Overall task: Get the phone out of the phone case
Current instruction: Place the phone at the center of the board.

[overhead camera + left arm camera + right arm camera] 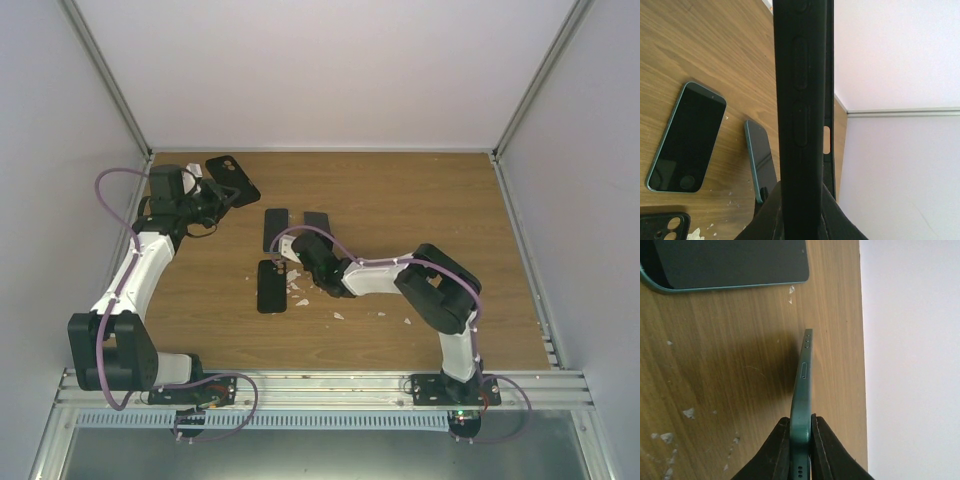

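Observation:
My left gripper (205, 195) is shut on a black phone case (232, 178) at the back left, held off the table. The left wrist view shows the case (800, 100) edge-on between the fingers (840, 220); I cannot tell if a phone is inside. My right gripper (305, 252) is shut on a dark green phone (316, 222) at the table's middle. The right wrist view shows that phone (802, 390) edge-on just above the wood, and it also shows in the left wrist view (760, 160).
A second green phone (275, 228) lies flat beside the held one, also in the left wrist view (685, 137) and right wrist view (730, 262). Another black case (271, 286) lies in front of it. White crumbs (300, 295) are scattered nearby. White walls enclose the table.

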Tool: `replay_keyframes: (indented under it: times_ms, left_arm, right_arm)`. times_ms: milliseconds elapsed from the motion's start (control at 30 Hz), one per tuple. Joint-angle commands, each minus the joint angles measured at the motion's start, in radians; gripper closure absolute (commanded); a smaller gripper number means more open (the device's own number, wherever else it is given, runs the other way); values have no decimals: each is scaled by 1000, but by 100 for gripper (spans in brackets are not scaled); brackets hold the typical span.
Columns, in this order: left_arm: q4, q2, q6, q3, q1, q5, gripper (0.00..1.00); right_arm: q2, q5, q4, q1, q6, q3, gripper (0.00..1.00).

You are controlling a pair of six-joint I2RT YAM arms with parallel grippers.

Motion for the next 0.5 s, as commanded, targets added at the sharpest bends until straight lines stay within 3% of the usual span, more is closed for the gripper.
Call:
replay_keyframes:
  times_ms: [0,467]
  left_arm:
    - [48,-19,-5,0,8,14,100]
    - [50,-15,-7,0,8,14,100]
  right_arm:
    - [45,-24,-13,18,40,-24,87]
    - [60,-84,-106,27,116,-3,72]
